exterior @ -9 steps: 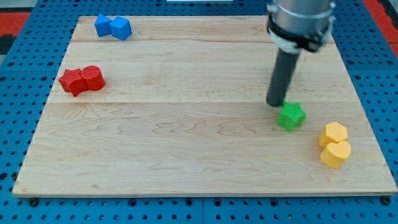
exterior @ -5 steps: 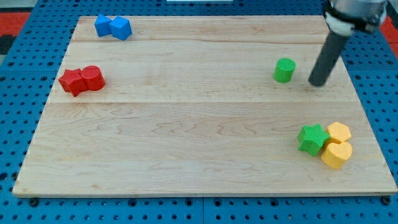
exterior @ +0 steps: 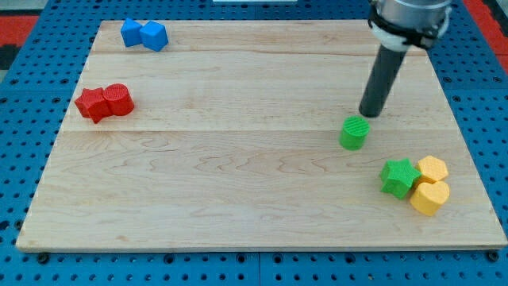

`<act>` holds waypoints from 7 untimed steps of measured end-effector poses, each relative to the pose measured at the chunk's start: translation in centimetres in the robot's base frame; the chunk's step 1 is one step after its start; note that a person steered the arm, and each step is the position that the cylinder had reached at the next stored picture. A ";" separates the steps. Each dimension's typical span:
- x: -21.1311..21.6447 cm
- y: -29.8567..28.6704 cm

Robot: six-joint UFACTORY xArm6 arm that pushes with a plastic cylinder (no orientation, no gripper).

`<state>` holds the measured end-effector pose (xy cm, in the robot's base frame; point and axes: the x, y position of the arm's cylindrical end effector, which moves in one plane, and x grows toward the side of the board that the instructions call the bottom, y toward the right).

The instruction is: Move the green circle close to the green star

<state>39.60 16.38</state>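
Observation:
The green circle (exterior: 354,133) is a short green cylinder right of the board's middle. The green star (exterior: 398,176) lies lower right of it, touching the yellow blocks. My tip (exterior: 369,114) is just above and to the right of the green circle, very close to it. The dark rod rises from the tip to the view's top right.
Two yellow blocks (exterior: 429,184) sit right of the green star near the board's right edge. Two red blocks (exterior: 104,102) lie at the left. Two blue blocks (exterior: 144,35) lie at the top left. The wooden board (exterior: 238,159) rests on a blue pegboard.
The green circle has moved down and slightly left, closer to the green star. My tip has moved left and down to sit just above the circle.

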 end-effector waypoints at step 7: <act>-8.9 -30.6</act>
